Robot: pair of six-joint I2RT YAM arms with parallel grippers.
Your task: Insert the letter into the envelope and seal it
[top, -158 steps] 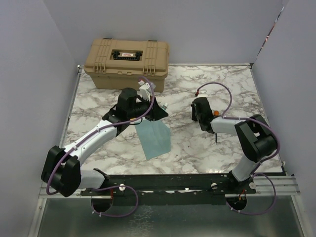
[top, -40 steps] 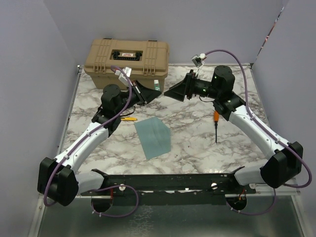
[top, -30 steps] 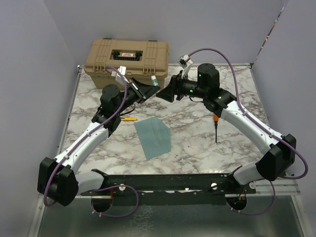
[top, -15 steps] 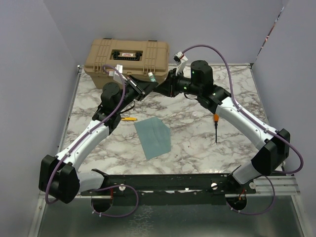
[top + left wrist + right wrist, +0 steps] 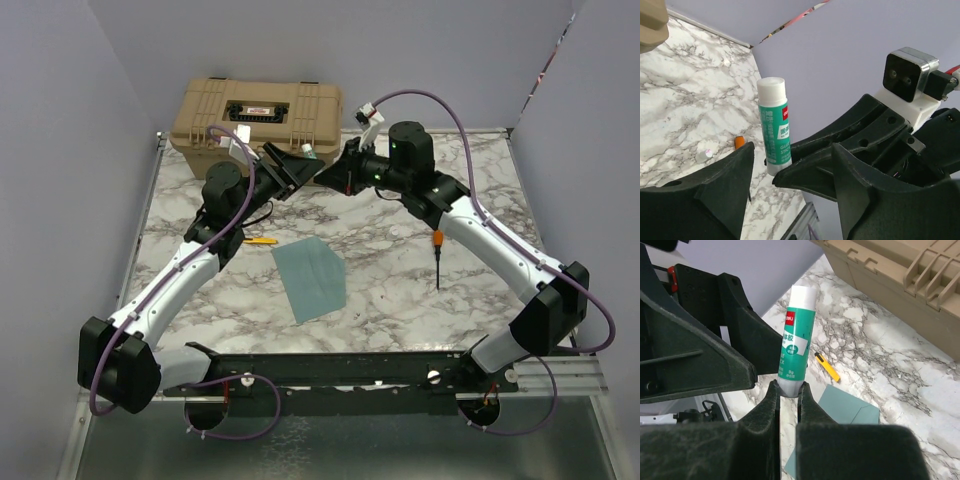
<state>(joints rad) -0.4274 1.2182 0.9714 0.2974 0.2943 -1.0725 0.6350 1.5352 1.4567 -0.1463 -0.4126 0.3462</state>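
Note:
The teal envelope [image 5: 312, 277] lies flat on the marble table, flap closed; one corner of the envelope [image 5: 845, 410] shows below my right fingers. The letter is out of view. Both arms meet in the air in front of the toolbox. My right gripper [image 5: 788, 385] is shut on the bottom end of a green-and-white glue stick [image 5: 797, 347], which stands upright with its white cap on. My left gripper [image 5: 790, 150] is open, one finger on each side of the glue stick [image 5: 775, 127] and clear of it. From above, the stick [image 5: 308, 153] sits between the left gripper [image 5: 292, 168] and right gripper [image 5: 325, 172].
A tan toolbox [image 5: 258, 125] stands closed at the back left. A yellow cutter [image 5: 260, 240] lies left of the envelope, and an orange-handled screwdriver [image 5: 437, 250] lies to its right. A small white cap [image 5: 358, 318] rests near the screwdriver.
My right arm swung left to meet the left gripper and shut on the glue stick's base. The left gripper, which was holding the stick, has opened.

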